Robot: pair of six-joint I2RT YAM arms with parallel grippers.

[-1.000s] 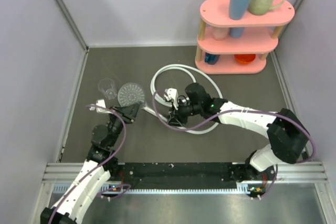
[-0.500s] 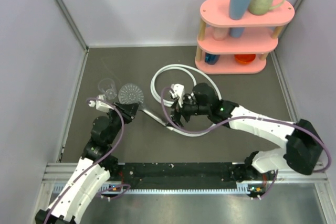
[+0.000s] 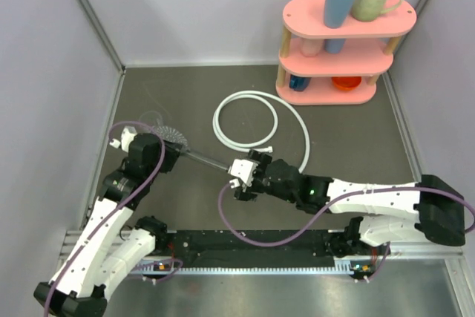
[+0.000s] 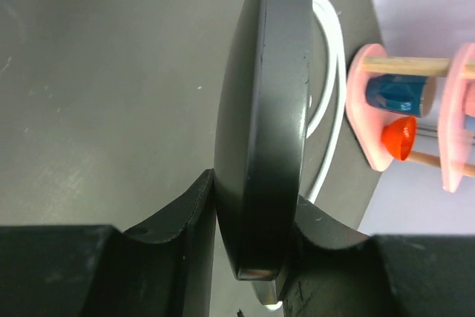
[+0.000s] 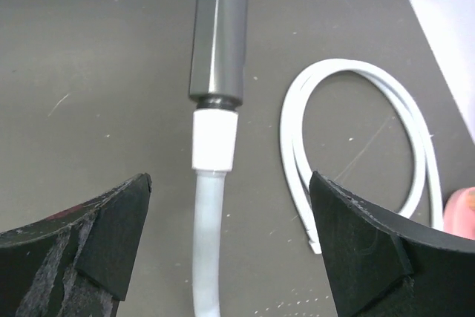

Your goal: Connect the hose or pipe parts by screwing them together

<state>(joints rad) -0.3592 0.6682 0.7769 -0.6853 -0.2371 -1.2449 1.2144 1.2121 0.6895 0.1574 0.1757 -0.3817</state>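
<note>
I judge the joint made, tightness unproven: the long white flexible hose [image 5: 210, 213], looped mid-way across the dark grey table [image 3: 185, 87], seats in the dark grey hand shower head [image 4: 263, 109] by the left edge, whose disc my left gripper [image 4: 254, 191] clamps, while my right gripper [image 5: 230, 206] straddles the joint wide open, empty.

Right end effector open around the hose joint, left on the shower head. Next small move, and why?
Probably ease the right end effector forward, close on the white fitting and twist. Its jaws stand open astride the hose, just short of the fitting, which sits against the end of the handle; the left end effector clamps the rim of the shower head, so it should resist turning.
</note>
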